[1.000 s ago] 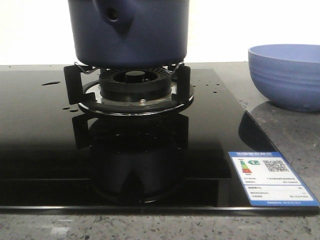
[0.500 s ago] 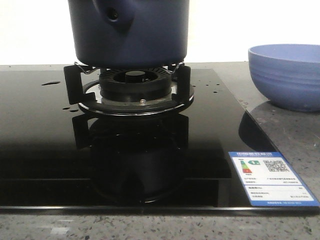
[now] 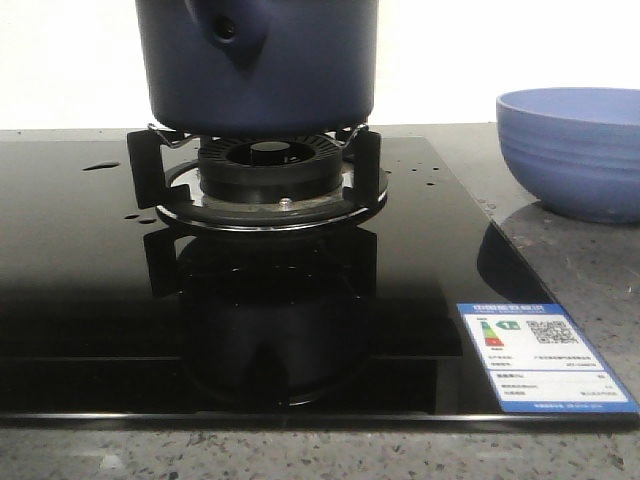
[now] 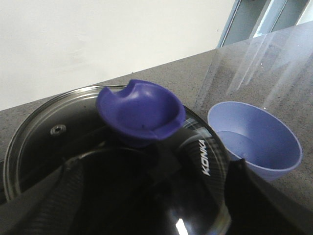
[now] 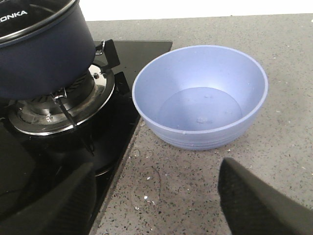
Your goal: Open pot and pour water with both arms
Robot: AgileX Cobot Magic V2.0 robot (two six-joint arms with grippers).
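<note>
The dark navy pot (image 3: 258, 62) stands on the gas burner (image 3: 268, 178), its handle socket (image 3: 228, 30) facing the camera. In the left wrist view a glass lid (image 4: 205, 147) with a purple knob (image 4: 139, 110) covers it. My left gripper (image 4: 156, 196) is open over the lid, its fingers either side of the knob and short of it, holding nothing. My right gripper (image 5: 154, 205) is open and empty over the counter, in front of the periwinkle bowl (image 5: 200, 93). Water shows as drops on the hob (image 3: 100, 166) and a shallow puddle in the bowl (image 5: 200, 111).
The black glass hob (image 3: 90, 290) carries an energy label (image 3: 540, 355) at its front right corner. The bowl (image 3: 570, 150) sits on the grey speckled counter (image 5: 283, 161) to the right of the hob. A wall runs behind the counter.
</note>
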